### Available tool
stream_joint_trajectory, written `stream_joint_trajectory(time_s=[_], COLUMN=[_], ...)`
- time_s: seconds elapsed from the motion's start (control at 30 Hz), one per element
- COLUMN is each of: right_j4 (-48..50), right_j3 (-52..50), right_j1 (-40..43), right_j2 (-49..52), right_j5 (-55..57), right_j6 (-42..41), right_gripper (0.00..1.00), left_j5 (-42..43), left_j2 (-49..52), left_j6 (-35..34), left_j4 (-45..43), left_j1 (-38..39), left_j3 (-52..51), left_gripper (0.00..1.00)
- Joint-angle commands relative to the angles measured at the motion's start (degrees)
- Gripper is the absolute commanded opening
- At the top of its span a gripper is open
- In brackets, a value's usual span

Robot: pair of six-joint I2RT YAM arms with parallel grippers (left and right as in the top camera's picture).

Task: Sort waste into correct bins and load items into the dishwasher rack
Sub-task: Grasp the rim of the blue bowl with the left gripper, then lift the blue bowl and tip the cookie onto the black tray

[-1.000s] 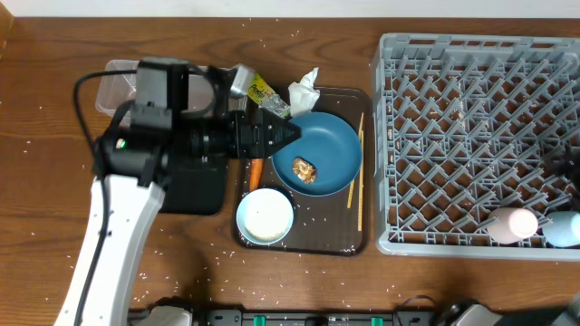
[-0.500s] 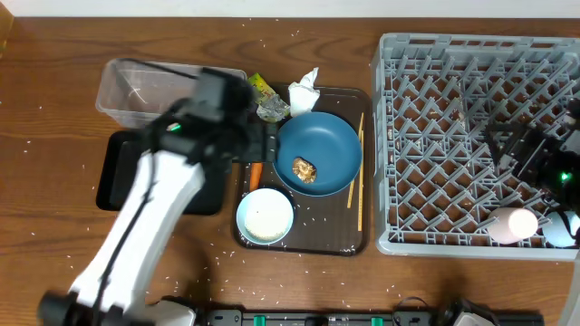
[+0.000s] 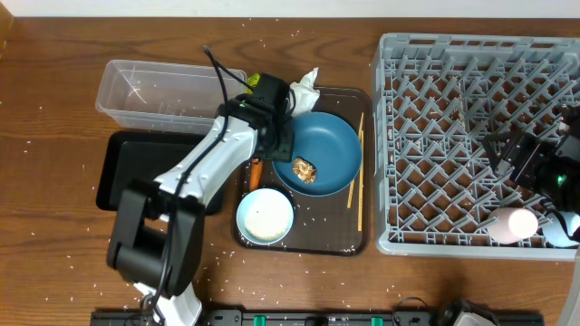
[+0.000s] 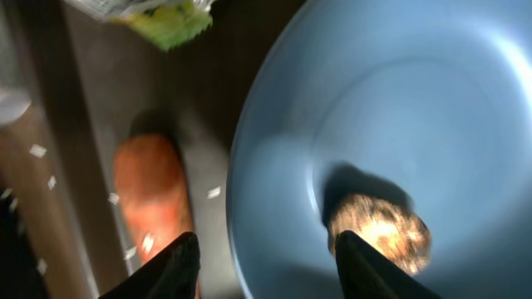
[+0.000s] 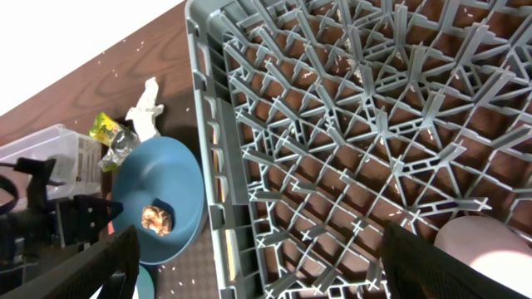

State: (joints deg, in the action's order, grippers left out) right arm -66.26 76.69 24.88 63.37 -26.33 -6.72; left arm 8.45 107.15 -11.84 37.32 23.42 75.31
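My left gripper (image 3: 279,149) (image 4: 270,270) is open and low over the left rim of the dark blue bowl-plate (image 3: 326,145) (image 4: 399,108). One finger is by the orange carrot (image 3: 256,170) (image 4: 150,199), the other by the brown food lump (image 3: 304,169) (image 4: 382,232) in the plate. The yellow-green wrapper (image 3: 263,91) (image 4: 162,17) and white tissue (image 3: 304,89) lie behind the plate. The white bowl (image 3: 265,215) and chopsticks (image 3: 360,181) are on the brown tray. My right gripper (image 3: 507,154) (image 5: 270,274) is open and empty above the grey rack (image 3: 453,118) (image 5: 357,124), which holds the pink cup (image 3: 512,224) (image 5: 490,249) and light blue cup (image 3: 566,231).
The clear tub (image 3: 159,91) stands at the back left, with the black tray-bin (image 3: 127,172) in front of it. The brown serving tray (image 3: 308,243) lies between the bins and the rack. White rice grains are scattered over the wooden table.
My left arm has come down to the plate's left rim. My right gripper has moved further in above the rack's right side.
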Motion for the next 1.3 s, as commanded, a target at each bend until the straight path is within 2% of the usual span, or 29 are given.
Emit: stream_joint_trajectory(time_s=[0.0, 0.07, 0.13, 0.33, 0.37, 0.4, 0.43, 0.6, 0.87, 1.0, 1.17, 1.27], right_j4=[-0.2, -0.2, -0.2, -0.2, -0.2, -0.2, -0.2, -0.2, -0.4, -0.4, -0.4, -0.4], right_j3=[0.5, 0.5, 0.5, 0.5, 0.5, 0.5, 0.5, 0.5, 0.5, 0.5, 0.5, 0.5], right_j1=[-0.5, -0.5, -0.5, -0.5, -0.5, -0.5, -0.5, -0.5, -0.5, -0.5, -0.5, -0.5], right_j2=[0.1, 0.1, 0.1, 0.1, 0.1, 0.1, 0.1, 0.1, 0.1, 0.1, 0.1, 0.1], right_j5=[0.4, 0.4, 0.4, 0.4, 0.4, 0.4, 0.5, 0.5, 0.9, 0.9, 0.9, 0.9], right_j6=[1.1, 1.1, 1.1, 1.1, 1.1, 1.1, 1.1, 1.1, 1.2, 1.2, 1.2, 1.2], right_gripper=[0.84, 0.84, 0.85, 0.85, 0.85, 0.85, 0.85, 0.85, 0.85, 0.85, 0.85, 0.85], left_j5=[-1.4, -1.4, -1.4, -2.6, -2.5, -2.5, -2.5, -1.4, -4.1, -13.7, -36.9, -44.2], left_j2=[3.1, 5.0, 6.5, 9.2, 9.2, 9.2, 9.2, 5.6, -11.0, -20.8, -30.8, -35.4], left_j6=[0.4, 0.4, 0.4, 0.4, 0.4, 0.4, 0.3, 0.3, 0.4, 1.6, 2.8, 2.7], left_j4=[-1.8, -2.8, -3.7, -6.2, -6.3, -6.2, -6.1, -2.7, 5.1, 11.1, 21.6, 26.3], left_j1=[0.2, 0.2, 0.2, 0.2, 0.2, 0.2, 0.2, 0.1, -0.1, -1.2, -1.5, -1.6], left_j3=[-0.3, -0.3, -0.3, -0.3, -0.3, -0.3, -0.3, 1.4, 5.0, 5.0, 5.0, 5.0], left_gripper=[0.49, 0.42, 0.30, 0.28, 0.22, 0.09, 0.06, 0.06, 0.06, 0.06, 0.06, 0.06])
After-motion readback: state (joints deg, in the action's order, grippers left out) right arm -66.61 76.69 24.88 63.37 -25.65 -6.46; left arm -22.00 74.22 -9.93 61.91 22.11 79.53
